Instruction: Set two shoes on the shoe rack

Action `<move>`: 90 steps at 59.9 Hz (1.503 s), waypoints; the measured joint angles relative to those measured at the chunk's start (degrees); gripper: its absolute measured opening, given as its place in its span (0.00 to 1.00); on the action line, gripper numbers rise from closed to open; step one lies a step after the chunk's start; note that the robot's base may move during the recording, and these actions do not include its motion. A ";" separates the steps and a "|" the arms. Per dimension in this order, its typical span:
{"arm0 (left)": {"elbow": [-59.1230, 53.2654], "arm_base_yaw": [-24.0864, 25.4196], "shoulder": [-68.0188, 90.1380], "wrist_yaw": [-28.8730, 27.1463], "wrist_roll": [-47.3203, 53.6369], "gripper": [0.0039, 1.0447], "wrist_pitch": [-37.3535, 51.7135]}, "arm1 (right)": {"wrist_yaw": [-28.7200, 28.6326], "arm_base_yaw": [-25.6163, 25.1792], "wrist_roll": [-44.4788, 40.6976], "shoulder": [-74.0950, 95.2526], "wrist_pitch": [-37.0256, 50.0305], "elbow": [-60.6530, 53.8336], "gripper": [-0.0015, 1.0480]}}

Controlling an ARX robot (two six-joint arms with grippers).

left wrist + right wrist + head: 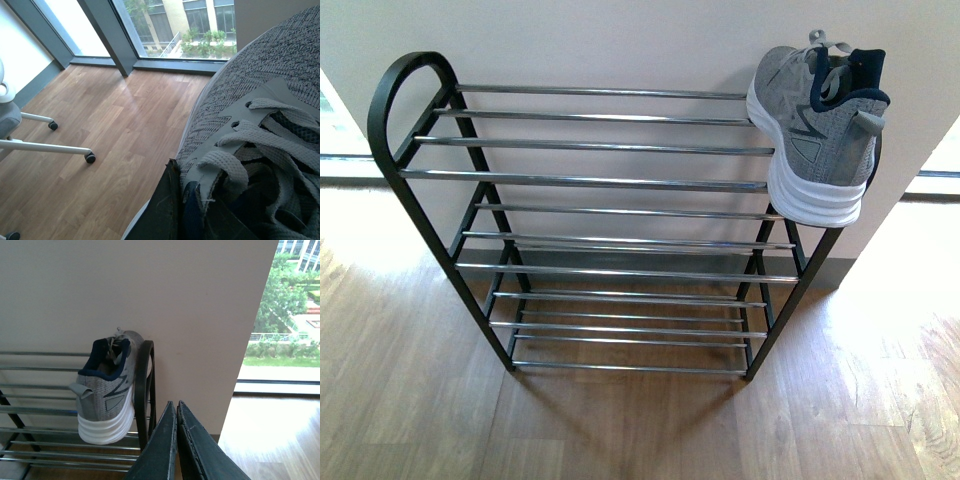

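One grey sneaker (820,125) with a white sole and navy collar rests on the top tier of the shoe rack (590,180) at its right end, heel toward me. The same sneaker (107,390) shows in the right wrist view, beside the rack's black end loop (145,390). My right gripper (175,407) is shut and empty, a little off the rack's right end. A second grey sneaker (260,125) fills the left wrist view, laces up. My left gripper (182,182) is shut on it at the tongue and collar. Neither arm appears in the front view.
The rack stands against a pale wall (620,40) on wooden flooring (620,430). A white office chair base with castors (50,145) stands on the floor in the left wrist view. Floor-to-ceiling windows (165,25) lie beyond it.
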 joint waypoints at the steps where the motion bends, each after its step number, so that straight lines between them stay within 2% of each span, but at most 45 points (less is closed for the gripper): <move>1: 0.00 0.00 0.00 -0.02 0.00 0.01 0.00 | 0.00 0.00 0.00 -0.74 -0.52 -0.22 0.01; 10: 0.00 0.00 0.00 0.00 0.00 0.01 0.00 | 0.00 -0.02 -0.04 -2.60 0.61 -3.10 0.01; 40: 0.00 0.00 0.00 -0.02 0.00 0.01 0.00 | -0.13 -0.02 -0.09 -20.70 -15.87 -3.23 0.01; 68: 0.00 0.00 0.00 -0.02 0.00 0.01 0.00 | -0.13 -0.02 -0.09 -32.00 -26.84 -3.26 0.01; 88: 0.00 0.00 0.00 0.00 0.00 0.01 0.00 | -0.13 -0.02 -0.09 -36.70 -31.56 -3.26 0.01; 90: 0.00 0.00 0.00 0.00 0.00 0.01 0.00 | -0.04 -0.02 -0.11 -39.43 -35.32 -3.23 0.01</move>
